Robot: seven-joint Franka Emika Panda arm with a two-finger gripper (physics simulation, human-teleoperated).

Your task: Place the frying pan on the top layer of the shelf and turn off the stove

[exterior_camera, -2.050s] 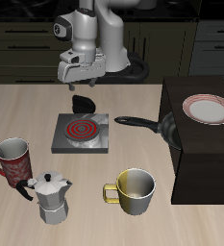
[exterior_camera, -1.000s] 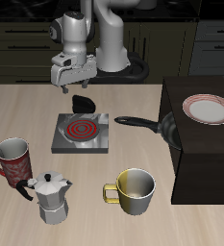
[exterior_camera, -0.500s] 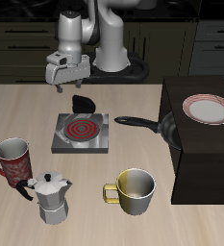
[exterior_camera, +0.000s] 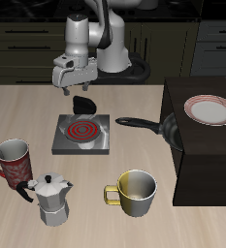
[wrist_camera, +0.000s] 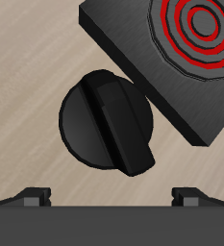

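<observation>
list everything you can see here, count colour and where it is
stove: 1, grey with red coil, mid table
knob: 1, black, on the table behind the stove
frying pan: 1, black, partly inside the shelf, handle toward the stove
shelf: 1, dark brown-black, at the table's end
plate: 1, white with red rim, on the shelf top
red mug: 1, near the front edge
moka pot: 1, silver, beside the red mug
yellow mug: 1, near the front edge
gripper: 1, grey, open, above the knob
</observation>
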